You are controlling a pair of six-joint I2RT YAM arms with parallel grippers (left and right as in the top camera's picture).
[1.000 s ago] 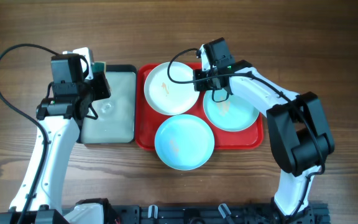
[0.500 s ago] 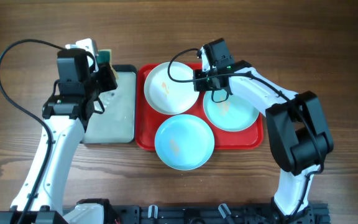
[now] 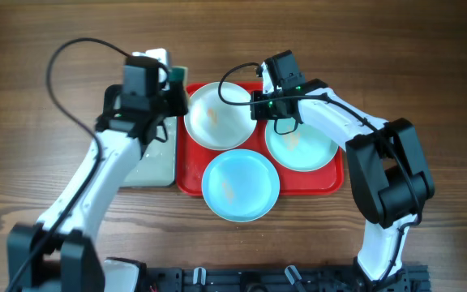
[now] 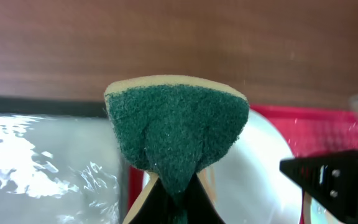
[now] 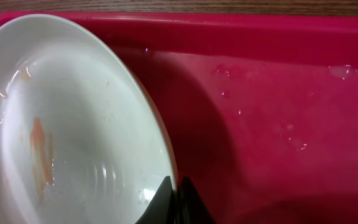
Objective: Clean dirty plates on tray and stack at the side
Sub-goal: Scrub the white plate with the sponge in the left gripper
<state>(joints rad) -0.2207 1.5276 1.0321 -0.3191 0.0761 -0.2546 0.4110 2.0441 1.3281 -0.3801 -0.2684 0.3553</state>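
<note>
Seen from overhead, the left end effector (image 3: pixel 171 79) has swung off the black-rimmed tray (image 3: pixel 154 166), where it hung a second ago, to the far left rim of the white plate (image 3: pixel 217 113), clenched on a green sponge (image 3: pixel 178 73). The right end effector (image 3: pixel 259 105) has not shifted and pinches that plate's right rim. The red tray (image 3: pixel 189 174), mid-bench (image 3: pixel 428 49), holds all three plates: the white one at its far left, one aqua plate (image 3: pixel 301 144) at its right, another aqua plate (image 3: pixel 240 185) overlapping its near rim. The left wrist view shows the sponge (image 4: pixel 176 121) squeezed between the fingers, with water (image 4: pixel 42 165) in the black-rimmed tray below. The right wrist view shows the white plate (image 5: pixel 73 124) bearing an orange smear (image 5: pixel 37 155), its rim gripped over the wet red tray (image 5: pixel 278 112).
</note>
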